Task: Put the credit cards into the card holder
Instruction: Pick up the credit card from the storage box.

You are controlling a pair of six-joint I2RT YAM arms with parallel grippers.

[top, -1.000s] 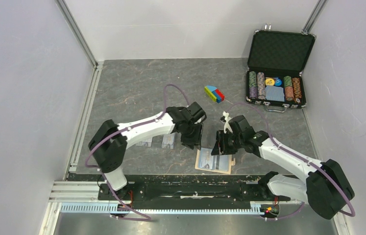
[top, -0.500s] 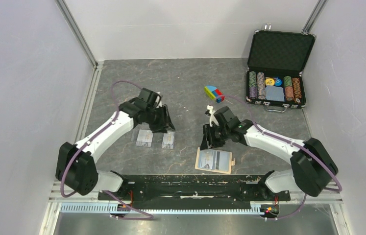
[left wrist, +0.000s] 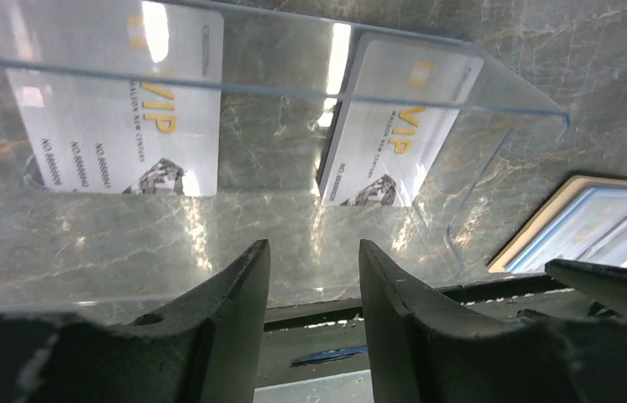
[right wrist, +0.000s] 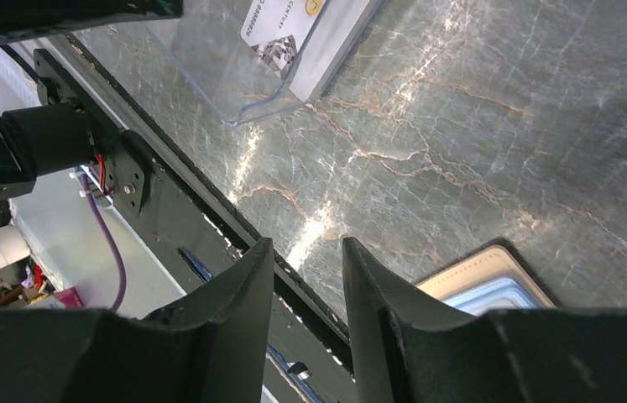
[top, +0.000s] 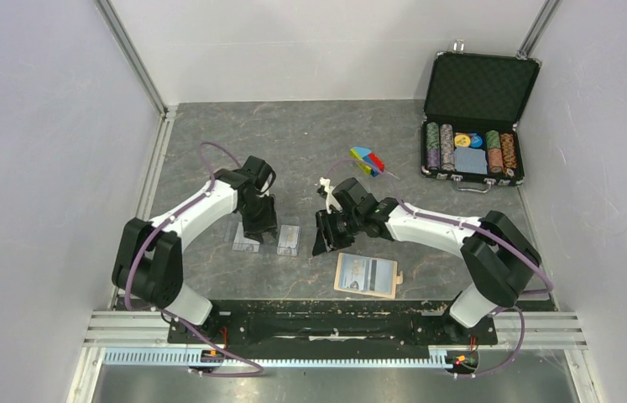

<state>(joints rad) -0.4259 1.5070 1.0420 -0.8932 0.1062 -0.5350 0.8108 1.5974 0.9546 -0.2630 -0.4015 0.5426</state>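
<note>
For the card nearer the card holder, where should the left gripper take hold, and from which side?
Probably across its long edges, coming from above: the card lies face up in a clear tray, whose raised lip blocks a sideways approach. The left gripper hovers open.

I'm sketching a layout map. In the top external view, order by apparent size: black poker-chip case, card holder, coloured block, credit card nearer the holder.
1. black poker-chip case, lid open
2. card holder
3. coloured block and credit card: about alike, and the card sits partly behind clear plastic, so unranked.
</note>
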